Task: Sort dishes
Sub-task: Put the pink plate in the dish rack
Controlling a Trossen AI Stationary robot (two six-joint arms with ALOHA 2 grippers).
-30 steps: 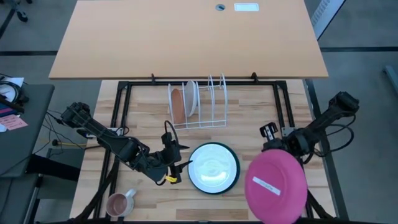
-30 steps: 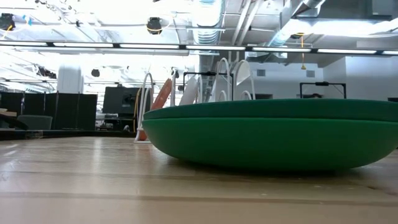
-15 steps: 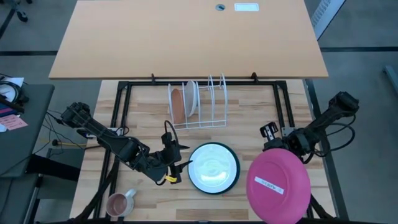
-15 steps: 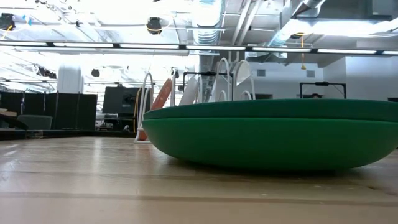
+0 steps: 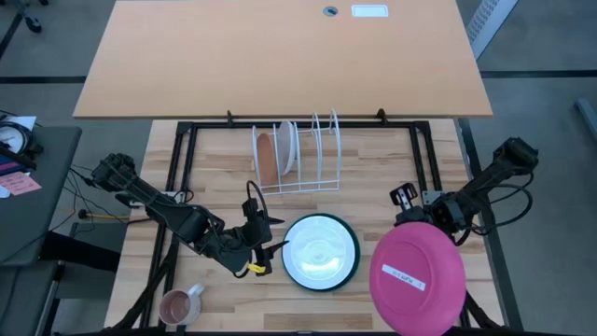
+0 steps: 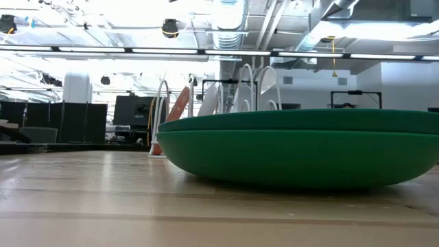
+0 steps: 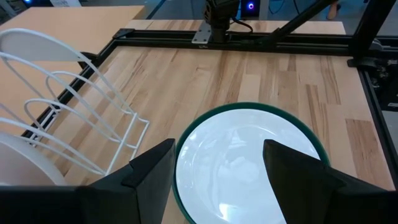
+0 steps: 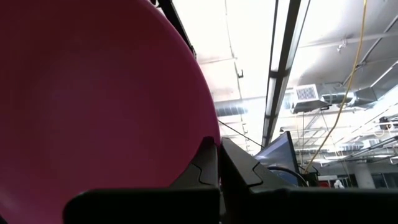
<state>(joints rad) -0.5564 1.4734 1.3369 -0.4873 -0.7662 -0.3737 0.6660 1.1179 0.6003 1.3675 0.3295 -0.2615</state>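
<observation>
A white plate (image 5: 320, 249) lies in a dark green plate (image 6: 295, 147) on the table's near middle. My left gripper (image 5: 262, 248) hovers open just left of it, its fingers (image 7: 152, 171) pointing at the white plate (image 7: 249, 158). At the near right my right gripper (image 5: 422, 221) is shut on a magenta pink plate (image 5: 417, 278). An orange-brown plate (image 5: 267, 157) and a white plate (image 5: 289, 147) stand on edge in the white wire rack (image 5: 297, 159). My right gripper pinches the pink plate's rim (image 8: 208, 134) between its two shut fingers, at the edge of the plate that faces the table's far side. The plate is lifted clear of the table, its face with a small white label (image 5: 403, 276) turned up.
A small pink mug (image 5: 179, 305) stands at the near left corner. The wire rack's right-hand slots (image 5: 326, 154) hold nothing. A black frame (image 5: 187, 140) borders the wooden table, and a larger orange tabletop (image 5: 280, 56) lies beyond the far edge.
</observation>
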